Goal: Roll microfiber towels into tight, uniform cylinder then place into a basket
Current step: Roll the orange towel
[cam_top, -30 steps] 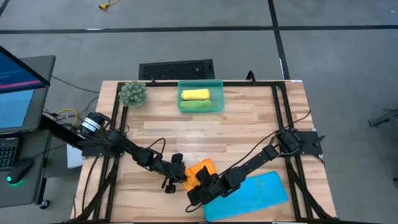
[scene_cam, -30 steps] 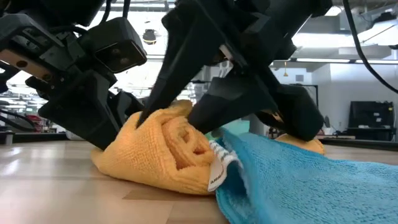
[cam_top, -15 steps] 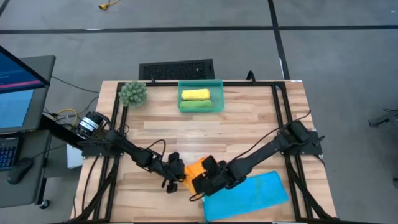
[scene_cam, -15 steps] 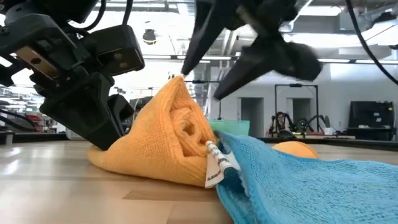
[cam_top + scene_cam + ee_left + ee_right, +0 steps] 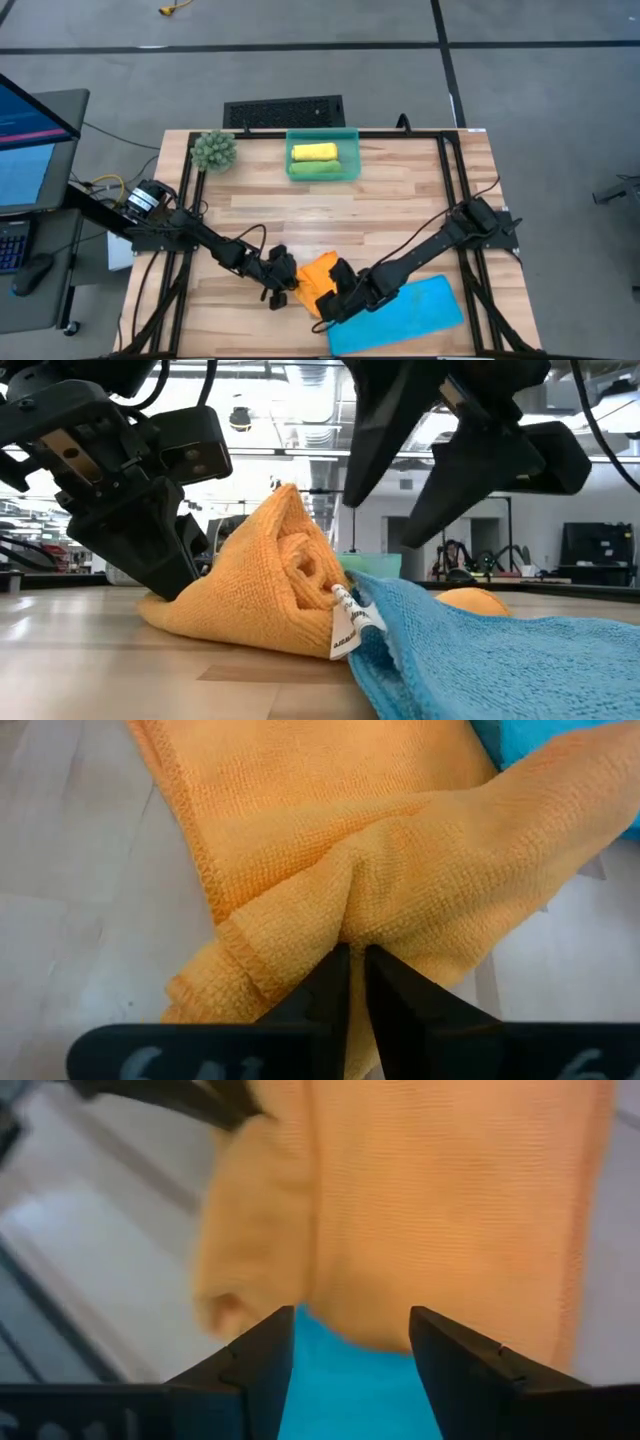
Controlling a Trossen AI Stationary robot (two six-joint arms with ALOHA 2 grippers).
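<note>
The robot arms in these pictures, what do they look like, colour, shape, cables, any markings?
Both arms are dark, jointed links with thin black cables looping along them. The left pincer ends in two flat black tapering fingers; pale digits mark its base. The right pincer has two broader black angular fingers, with faint digits below.

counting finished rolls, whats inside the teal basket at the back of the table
Inside the translucent teal plastic basket lie two rolled microfiber towels, a yellow one and a green one beside it. Anything beneath them is covered from above.
</note>
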